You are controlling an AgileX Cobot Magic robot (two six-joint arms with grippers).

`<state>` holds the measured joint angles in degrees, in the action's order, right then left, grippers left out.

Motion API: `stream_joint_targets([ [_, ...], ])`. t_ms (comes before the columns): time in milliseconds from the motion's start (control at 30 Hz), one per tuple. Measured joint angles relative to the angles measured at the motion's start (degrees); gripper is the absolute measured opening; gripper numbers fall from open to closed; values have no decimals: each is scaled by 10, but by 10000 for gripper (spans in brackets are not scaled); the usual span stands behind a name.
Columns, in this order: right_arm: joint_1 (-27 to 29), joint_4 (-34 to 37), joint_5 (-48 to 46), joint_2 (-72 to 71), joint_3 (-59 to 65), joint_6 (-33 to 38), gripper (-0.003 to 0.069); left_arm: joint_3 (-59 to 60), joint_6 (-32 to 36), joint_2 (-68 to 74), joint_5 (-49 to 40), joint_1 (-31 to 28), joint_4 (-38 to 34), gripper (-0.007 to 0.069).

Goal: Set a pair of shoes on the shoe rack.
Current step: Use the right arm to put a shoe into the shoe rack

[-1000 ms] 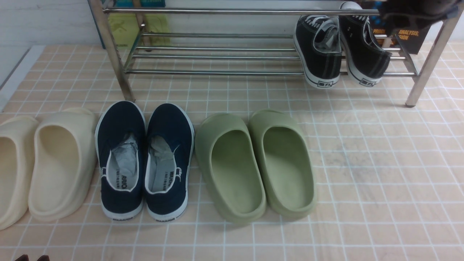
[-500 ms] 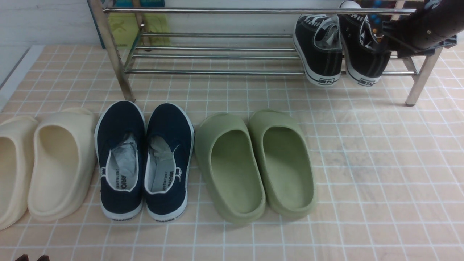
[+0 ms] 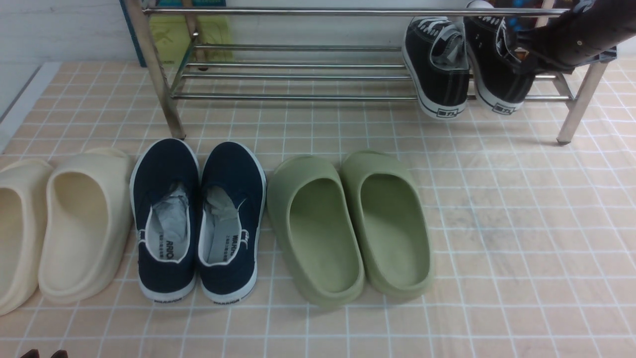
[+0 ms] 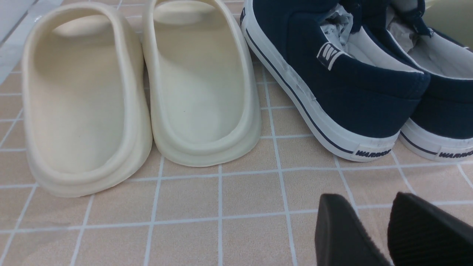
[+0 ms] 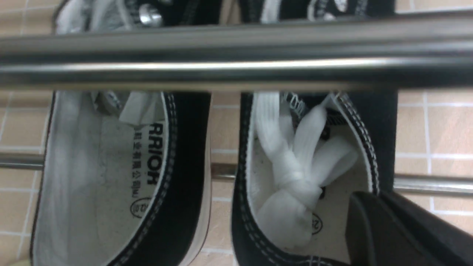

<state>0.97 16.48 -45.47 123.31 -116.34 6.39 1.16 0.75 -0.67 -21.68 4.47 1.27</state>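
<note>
Two black canvas sneakers stand side by side at the right end of the steel shoe rack [image 3: 298, 77], on its lower bars, with their heels hanging over the front bar. My right gripper [image 3: 521, 47] is shut on the side wall of the right sneaker [image 3: 499, 79], away from the left sneaker [image 3: 439, 74]. In the right wrist view the gripper [image 5: 377, 195] has one finger inside that sneaker [image 5: 295, 166] and one outside, under a rack bar [image 5: 236, 66]. My left gripper [image 4: 366, 201] is open and empty, low over the floor near the front edge [image 3: 43, 354].
On the tiled floor in front of the rack stand cream slippers [image 3: 59, 223], navy slip-on shoes [image 3: 196, 219] and green slippers [image 3: 348, 228]. The rack's right leg [image 3: 579, 104] is close to my right arm. Books lean behind the rack.
My right arm has come down from above the top bar to the right sneaker's collar. Both sneakers have shifted slightly further onto the rack. The left arm has not moved.
</note>
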Motion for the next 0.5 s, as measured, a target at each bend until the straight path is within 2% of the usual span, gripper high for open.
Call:
stream_joint_targets([
  [267,-2,-54,-16,9,-37,28,6,0,0,0,0,0,0,239],
  [500,-6,-57,-25,11,-39,32,29,0,0,0,0,0,0,239],
])
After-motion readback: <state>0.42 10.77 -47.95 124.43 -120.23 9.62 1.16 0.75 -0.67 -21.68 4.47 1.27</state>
